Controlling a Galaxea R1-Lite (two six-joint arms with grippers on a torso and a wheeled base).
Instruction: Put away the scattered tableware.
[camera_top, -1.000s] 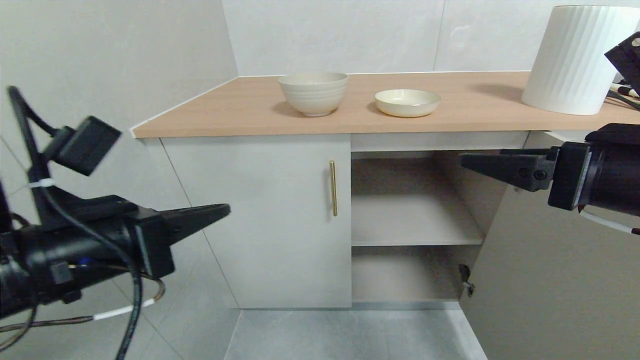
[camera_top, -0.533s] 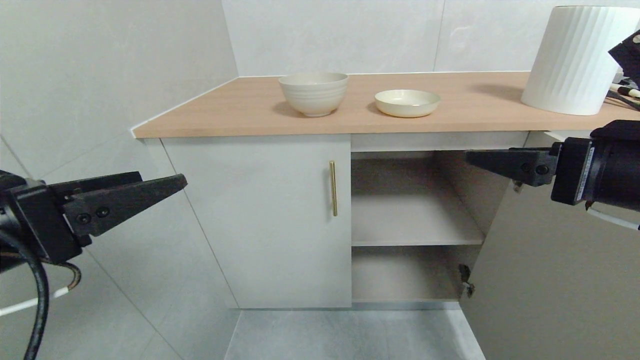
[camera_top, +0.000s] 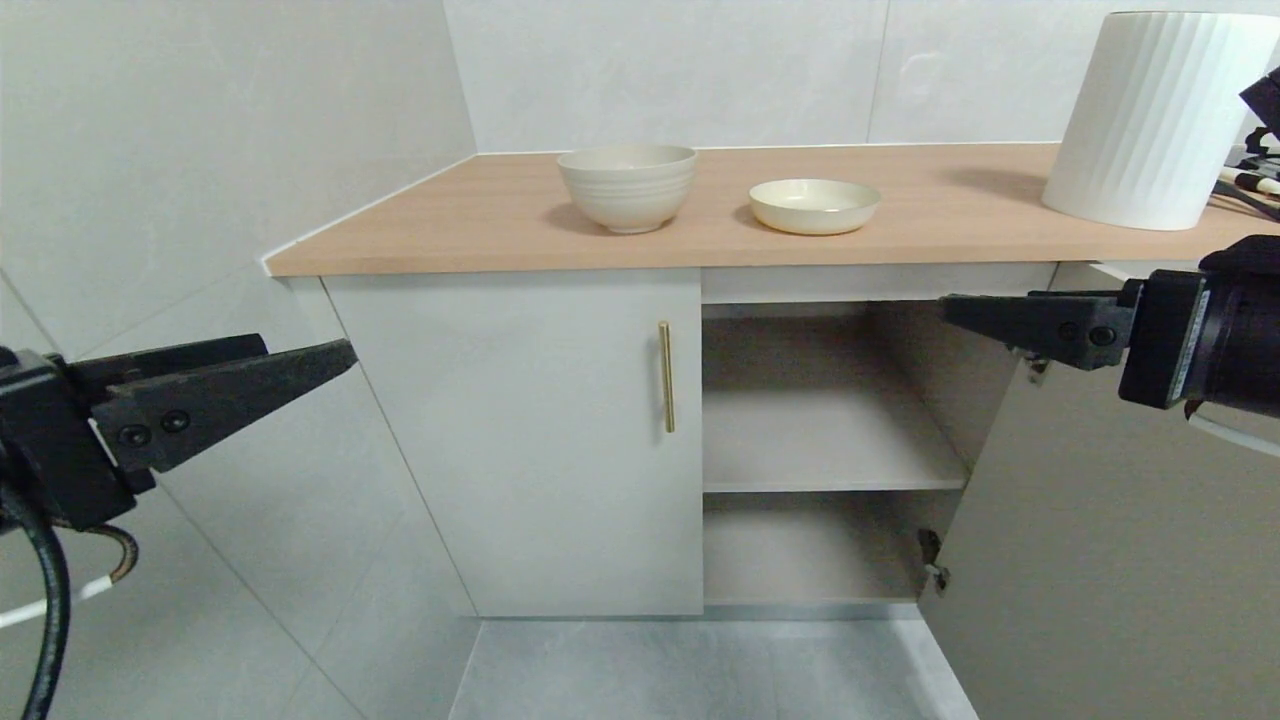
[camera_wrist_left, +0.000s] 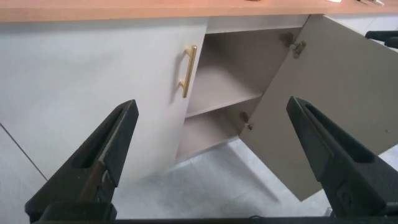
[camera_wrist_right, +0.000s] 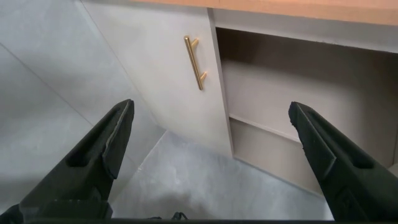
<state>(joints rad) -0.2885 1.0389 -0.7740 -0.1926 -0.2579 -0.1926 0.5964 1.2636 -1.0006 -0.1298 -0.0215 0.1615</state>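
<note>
A deep cream bowl (camera_top: 627, 185) and a shallow cream dish (camera_top: 815, 205) stand side by side on the wooden countertop (camera_top: 480, 225). Below them the cabinet's right compartment (camera_top: 820, 440) stands open, its shelves bare, with the door (camera_top: 1110, 560) swung out to the right. My left gripper (camera_top: 330, 355) hovers open at the left, below counter height and well short of the cabinet. My right gripper (camera_top: 950, 310) hovers open at the right, level with the top of the open compartment. Both wrist views look between spread fingers (camera_wrist_left: 99, 168) (camera_wrist_right: 99, 162) at the cabinet front.
The left cabinet door (camera_top: 530, 440) is closed and carries a brass handle (camera_top: 665, 377). A tall white ribbed container (camera_top: 1150, 115) stands at the counter's right end. A tiled wall runs along the left; grey floor (camera_top: 700, 670) lies before the cabinet.
My left gripper pulled back to the left and rose, turning about its axis. My right gripper drifted slightly right. The bowl and the dish stayed put.
</note>
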